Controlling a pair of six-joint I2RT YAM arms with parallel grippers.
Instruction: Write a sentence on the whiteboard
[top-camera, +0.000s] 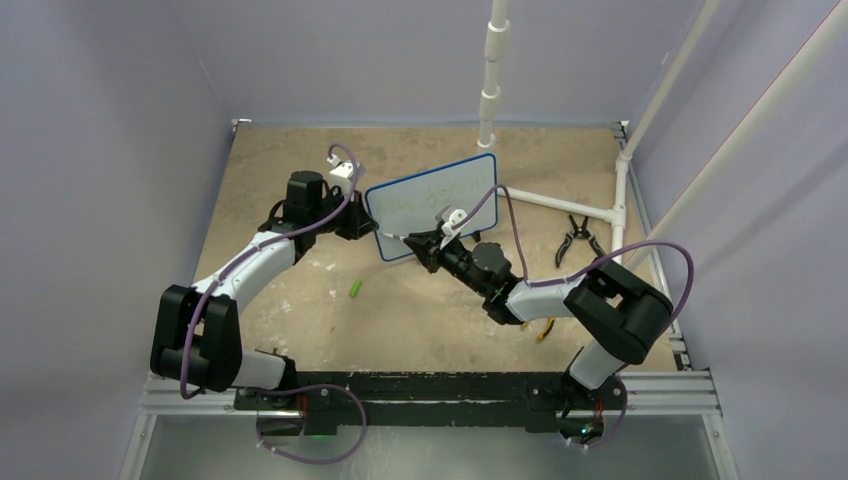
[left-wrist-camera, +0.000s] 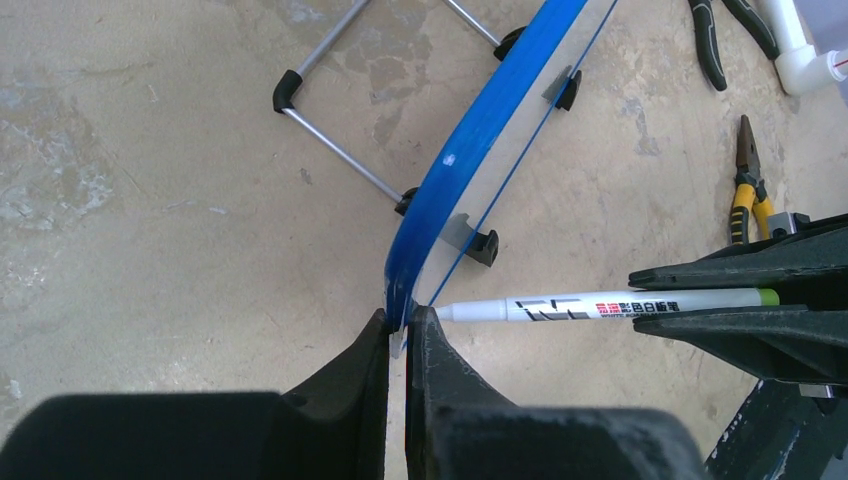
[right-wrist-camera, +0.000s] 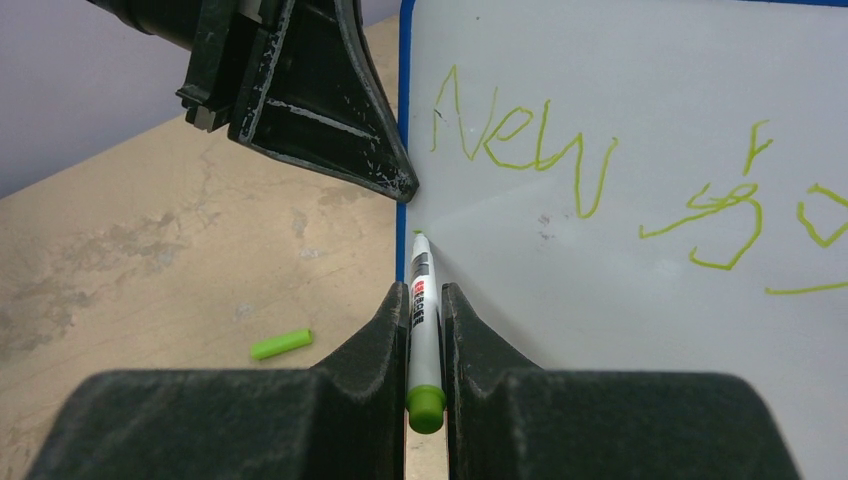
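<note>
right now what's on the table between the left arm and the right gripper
A small green cap lies loose on the table, touching neither. The top view shows it; so does the right wrist view.

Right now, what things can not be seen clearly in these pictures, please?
1. The sentence: right wrist view cuts it at the right edge; top view shows it too small.
2. Marker tip: whether it touches the whiteboard is unclear in all views.
3. Whiteboard face: edge-on in the left wrist view.
</note>
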